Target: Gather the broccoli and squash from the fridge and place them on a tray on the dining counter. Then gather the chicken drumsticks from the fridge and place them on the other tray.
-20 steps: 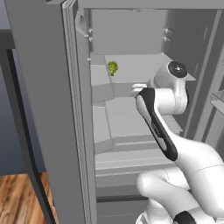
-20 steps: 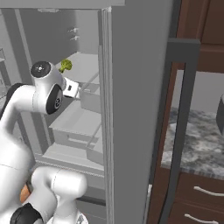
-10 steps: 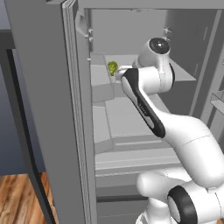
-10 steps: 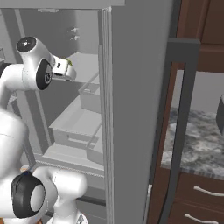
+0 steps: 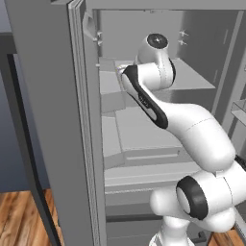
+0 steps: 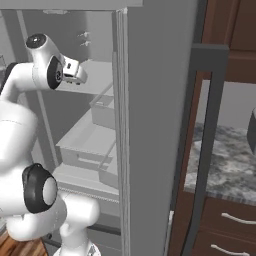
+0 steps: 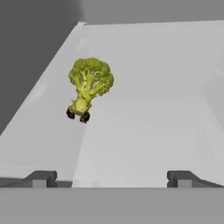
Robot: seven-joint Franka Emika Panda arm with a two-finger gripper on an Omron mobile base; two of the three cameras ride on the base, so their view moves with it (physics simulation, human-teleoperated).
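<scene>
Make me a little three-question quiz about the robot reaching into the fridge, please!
1. True or false: the gripper is shut on the broccoli.
2. In the hand view, the broccoli lies: A) left of the middle B) far right C) between the fingertips.
3. Fill in: the broccoli rests on a pale ___ inside the fridge.

Key: 1 false, the jaws stand wide open with nothing between them. 2 A. 3 shelf.

White robot arm bent at the elbow and reaching forward and up, wrist level; its gripper (image 7: 111, 177) has 2 fingertips (image 7: 41, 178) spread wide apart, holding nothing.
</scene>
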